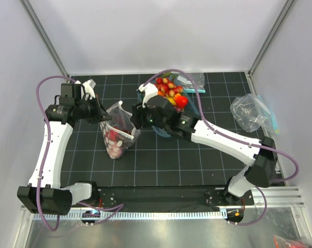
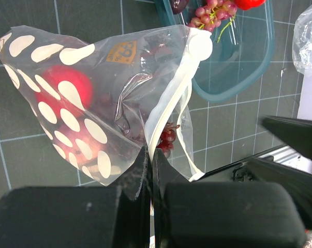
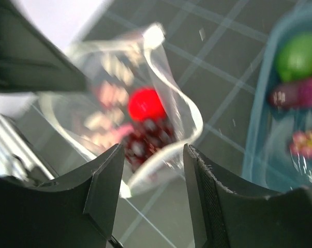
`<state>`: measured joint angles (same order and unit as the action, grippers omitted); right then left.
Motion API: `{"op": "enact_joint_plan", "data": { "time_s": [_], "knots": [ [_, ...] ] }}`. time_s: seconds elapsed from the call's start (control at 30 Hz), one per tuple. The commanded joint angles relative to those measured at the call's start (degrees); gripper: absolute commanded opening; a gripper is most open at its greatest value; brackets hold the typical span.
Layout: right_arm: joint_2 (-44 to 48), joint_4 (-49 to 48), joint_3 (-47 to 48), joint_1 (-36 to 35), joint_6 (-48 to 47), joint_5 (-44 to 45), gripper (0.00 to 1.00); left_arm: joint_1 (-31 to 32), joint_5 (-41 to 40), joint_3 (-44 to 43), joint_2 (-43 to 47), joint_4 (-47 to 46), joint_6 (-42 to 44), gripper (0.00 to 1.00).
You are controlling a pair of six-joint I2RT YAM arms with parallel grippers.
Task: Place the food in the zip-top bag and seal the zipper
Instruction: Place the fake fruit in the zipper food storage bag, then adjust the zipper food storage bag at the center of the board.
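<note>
**Dotted bag pinched at the mouth, two pieces logged inside**

All positions are given relative to the zip-top bag.

1. Zip-top bag (image 1: 117,137): clear pouch with white dots. It is held up over the dark gridded tabletop (image 1: 161,160), mouth gaping, closed end down.
2. Zipper strip (image 2: 171,103): pale band round the bag's mouth, unsealed and bowed apart.
3. Tomato (image 2: 62,88): red and round, inside the bag, showing through the dotted wall.
4. Grape bunch (image 2: 166,137): dark, inside the bag, just within the mouth and next to the tomato. I also see a pinkish patch low in the bag, too blurred to name.
5. Left gripper (image 2: 149,163): at the bag's left side. I read its jaws as clenched on the mouth edge, with the strip running down between them.
6. Right gripper (image 3: 150,155): over the bag's mouth, on its right side. Its jaws are released and stand apart with nothing between them; the tomato and grapes show through the gap.
7. Blue tray (image 2: 243,72): to the right of the bag and farther back. It holds loose toy food (image 1: 168,90) in red, yellow, green and pink.
8. Plain clear bags: one (image 1: 194,77) is beyond the tray, another (image 1: 249,111) well to the right of the bag.
</note>
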<state>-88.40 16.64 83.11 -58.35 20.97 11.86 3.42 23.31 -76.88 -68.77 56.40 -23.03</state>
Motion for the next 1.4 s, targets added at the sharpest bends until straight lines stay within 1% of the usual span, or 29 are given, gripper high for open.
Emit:
{"op": "enact_joint_plan", "data": {
  "time_s": [0.0, 0.23, 0.33, 0.4, 0.47, 0.7, 0.73, 1.03, 1.1, 1.2, 1.23, 1.3, 1.37],
  "knots": [
    [-4.0, 7.9, 3.8, 1.0, 0.7, 1.4, 0.56, 0.2, 1.8, -0.6, 2.1, -1.1, 1.1, 0.00],
    [-9.0, 7.3, 5.0, 2.9, 2.7, -2.3, 0.53, 0.5, 2.4, -0.4, 2.1, -1.3, 1.1, 0.00],
    [-10.1, 6.6, 5.0, 3.9, 4.4, -3.0, 0.50, 0.8, 2.3, -0.4, 2.1, -1.3, 1.3, 0.00],
    [-10.5, 4.8, 3.7, 4.8, 5.2, -4.0, 0.46, 0.9, 2.3, -0.3, 2.2, -1.3, 1.3, 0.00],
    [-10.3, 2.6, 2.9, 5.5, 5.8, -5.3, 0.45, 1.0, 2.3, -0.3, 2.0, -1.3, 1.3, 0.00],
    [-11.5, -1.3, 0.7, 7.6, 7.4, -11.1, 0.43, 1.3, 2.1, -0.5, 1.8, -1.2, 1.2, 0.00],
    [-11.9, -1.6, 0.5, 7.9, 7.7, -13.4, 0.43, 1.3, 2.0, -0.5, 1.7, -1.2, 1.3, 0.00],
    [-15.2, 0.6, 2.2, 8.9, 8.6, -14.7, 0.42, 1.3, 1.6, -0.8, 1.8, -0.9, 1.4, 0.00],
    [-15.6, 0.9, 2.2, 8.9, 8.5, -15.9, 0.40, 1.3, 1.4, -0.8, 1.8, -0.9, 1.5, 0.00],
    [-15.7, 0.3, 1.4, 8.9, 8.4, -16.8, 0.31, 1.3, 1.3, -0.8, 1.8, -0.8, 1.5, 0.00],
    [-15.6, 0.5, 1.4, 8.9, 8.2, -16.8, 0.16, 1.3, 1.4, -0.8, 1.7, -0.9, 1.5, 0.00],
    [-14.5, 0.6, 1.5, 8.8, 7.6, -17.0, 0.01, 1.4, 1.2, -0.8, 1.6, -0.9, 1.5, 0.00],
    [-11.4, 0.4, 0.5, 8.7, 7.5, -16.4, 0.01, 1.5, 1.0, -0.9, 1.3, -0.9, 1.5, 0.00]
  ]
}}
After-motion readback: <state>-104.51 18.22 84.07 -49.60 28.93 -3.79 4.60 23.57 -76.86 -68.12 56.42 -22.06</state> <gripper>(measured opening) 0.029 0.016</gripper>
